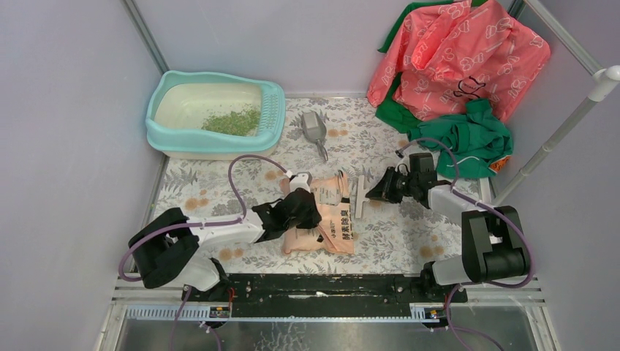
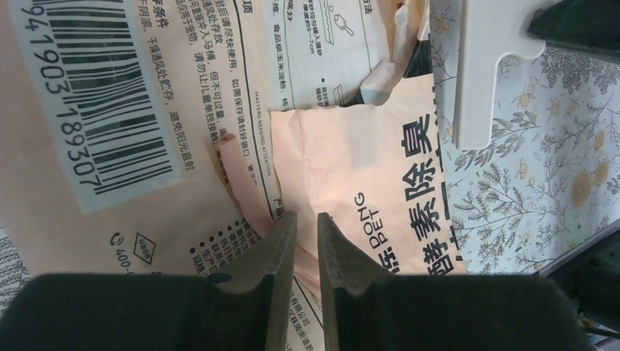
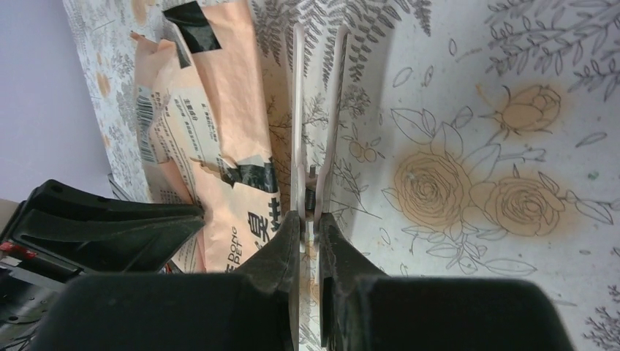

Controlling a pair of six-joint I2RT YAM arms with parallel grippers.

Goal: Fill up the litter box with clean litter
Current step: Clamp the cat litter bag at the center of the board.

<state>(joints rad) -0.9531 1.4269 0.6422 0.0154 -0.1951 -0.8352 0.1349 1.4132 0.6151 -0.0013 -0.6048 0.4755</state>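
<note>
Right gripper (image 3: 308, 216) pinches white clip (image 3: 298, 110), clear from wrist and top; left gripper (image 2: 306, 216) near-closed over bag (image 2: 343, 153), hold unclear.

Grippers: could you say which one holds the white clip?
The right gripper: its jaws pinch the white clip; the left gripper is over the pink bag.

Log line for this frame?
left gripper: narrow gap over bag, grip unclear | right gripper: holds clip | box: some litter

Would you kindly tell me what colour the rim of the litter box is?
Turquoise, around a cream-white inner pan; the litter box shows best in the top view.
</note>
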